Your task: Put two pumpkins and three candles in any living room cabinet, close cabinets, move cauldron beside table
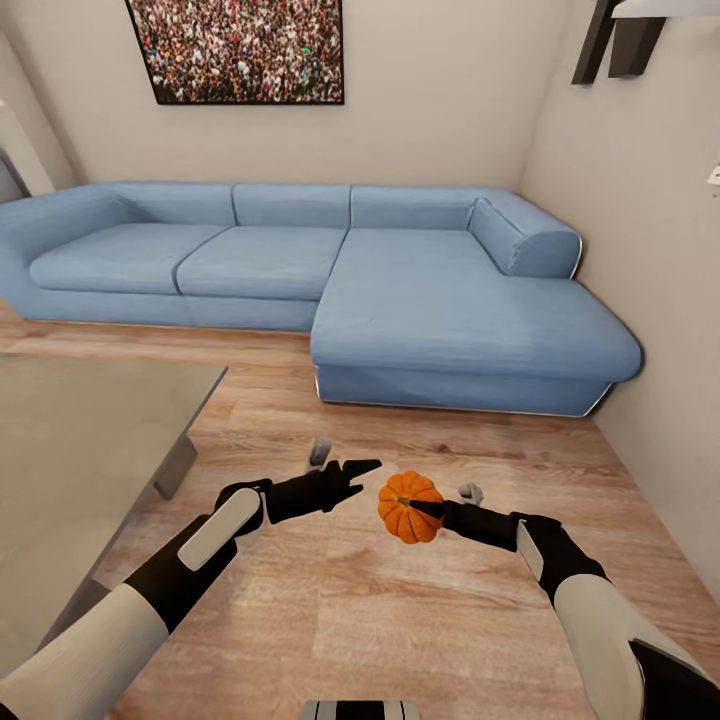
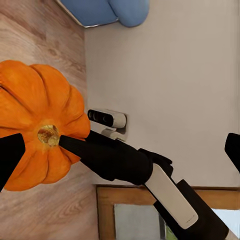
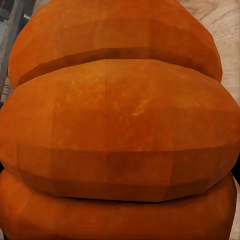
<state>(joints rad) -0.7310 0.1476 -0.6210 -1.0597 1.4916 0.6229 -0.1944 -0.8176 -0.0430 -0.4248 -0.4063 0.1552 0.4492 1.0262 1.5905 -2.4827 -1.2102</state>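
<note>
Right pincer is clamped on a squat, ribbed, bright orange pumpkin above the floor; left pincer sits open, empty.

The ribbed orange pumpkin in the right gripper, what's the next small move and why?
Probably turn the base to look for the cabinet. The right gripper holds the ribbed orange pumpkin above the wood floor, facing the blue sofa.

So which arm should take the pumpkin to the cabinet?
Right. Its tool is already shut on the pumpkin, held above the wood floor. The left tool is open and empty beside it.
</note>
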